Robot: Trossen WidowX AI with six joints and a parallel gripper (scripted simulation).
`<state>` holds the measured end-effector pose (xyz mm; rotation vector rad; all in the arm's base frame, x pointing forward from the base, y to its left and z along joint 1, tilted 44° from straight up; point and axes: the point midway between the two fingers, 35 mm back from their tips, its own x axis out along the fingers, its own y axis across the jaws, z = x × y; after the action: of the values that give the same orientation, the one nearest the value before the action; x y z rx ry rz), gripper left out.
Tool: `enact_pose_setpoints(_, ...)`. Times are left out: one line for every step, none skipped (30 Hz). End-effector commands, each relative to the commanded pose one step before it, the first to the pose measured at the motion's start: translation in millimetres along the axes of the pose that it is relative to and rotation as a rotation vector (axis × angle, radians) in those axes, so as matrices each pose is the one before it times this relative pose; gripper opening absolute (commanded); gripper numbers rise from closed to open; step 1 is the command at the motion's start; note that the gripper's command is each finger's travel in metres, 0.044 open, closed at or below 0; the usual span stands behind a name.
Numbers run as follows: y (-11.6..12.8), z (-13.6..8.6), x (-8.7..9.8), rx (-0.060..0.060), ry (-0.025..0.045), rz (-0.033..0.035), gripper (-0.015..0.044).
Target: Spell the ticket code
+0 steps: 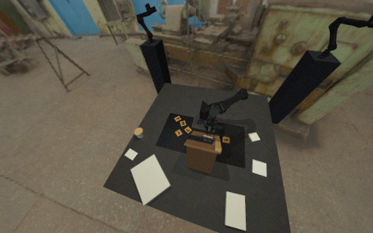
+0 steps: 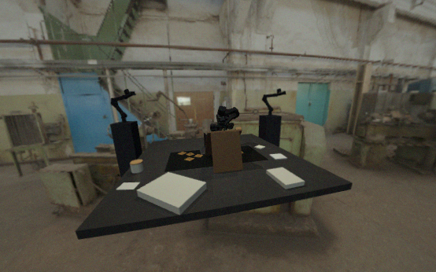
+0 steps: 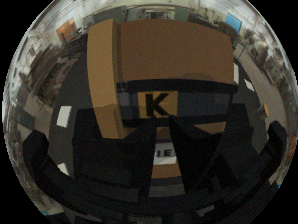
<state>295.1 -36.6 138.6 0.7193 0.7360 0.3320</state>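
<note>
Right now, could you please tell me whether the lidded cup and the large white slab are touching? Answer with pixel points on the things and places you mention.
Apart: the exterior view shows dark tabletop between the cup (image 1: pixel 140 133) (image 2: pixel 136 167) and the slab (image 1: pixel 150 179) (image 2: pixel 171 189).
</note>
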Motion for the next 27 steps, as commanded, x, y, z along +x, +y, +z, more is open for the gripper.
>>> enact_pose_setpoints(-0.1,-0.1,0.06,0.0002,0.0001,0.00004,0.0)
enact_pose_setpoints(0.0,0.0,0.0,0.0,0.0,0.0,0.0)
enact_pose_setpoints(0.0,0.0,0.0,0.0,0.0,0.0,0.0)
enact_pose_setpoints(0.0,0.0,0.0,0.0,0.0,0.0,0.0)
enact_pose_setpoints(0.0,0.0,0.0,0.0,0.0,0.0,0.0)
enact_pose_setpoints(0.0,0.0,0.0,0.0,0.0,0.0,0.0)
enact_pose_setpoints(0.0,0.0,0.0,0.0,0.0,0.0,0.0)
enact_pose_setpoints(0.0,0.0,0.0,0.0,0.0,0.0,0.0)
enact_pose_setpoints(0.0,0.0,0.0,0.0,0.0,0.0,0.0)
enact_pose_setpoints(-0.46,0.57,0.29,0.0,0.0051,-0.00224,0.0)
enact_pose_setpoints(-1.36,1.68,0.87,-0.0001,0.01547,-0.00657,0.0)
enact_pose_setpoints(-2.13,2.54,1.39,0.0004,0.02668,-0.00965,0.0)
enact_pose_setpoints(-2.47,2.83,1.63,0.0008,0.03429,-0.01026,0.0)
enact_pose_setpoints(-2.39,2.61,1.52,0.0004,0.03525,-0.00906,0.0)
enact_pose_setpoints(-2.3,2.4,1.41,-0.0001,0.03609,-0.00779,0.0)
enact_pose_setpoints(-2.21,2.2,1.3,-0.0006,0.03687,-0.00648,0.0)
enact_pose_setpoints(-2.11,2.0,1.18,-0.001,0.0376,-0.00512,0.0)
enact_pose_setpoints(-2.01,1.8,1.07,-0.0015,0.03826,-0.00372,0.0)
enact_pose_setpoints(-1.9,1.61,0.96,-0.0019,0.03886,-0.00228,0.0)
enact_pose_setpoints(-1.78,1.43,0.84,-0.0024,0.03932,-0.0008,0.0)
enact_pose_setpoints(-1.67,1.25,0.73,-0.0028,0.03991,0.00071,0.0)
enact_pose_setpoints(-1.55,1.08,0.62,-0.0033,0.04031,0.00225,0.0)
enact_pose_setpoints(-1.42,0.92,0.51,-0.0038,0.04064,0.00382,0.0)
enact_pose_setpoints(-1.29,0.76,0.4,-0.0042,0.0409,0.00542,0.0)
enact_pose_setpoints(-1.16,0.61,0.3,-0.0047,0.04108,0.00704,0.0)
enact_pose_setpoints(-1.02,0.46,0.19,-0.0051,0.0412,0.00867,0.0)
enact_pose_setpoints(-0.88,0.33,0.09,-0.0056,0.04113,0.0103,0.0)
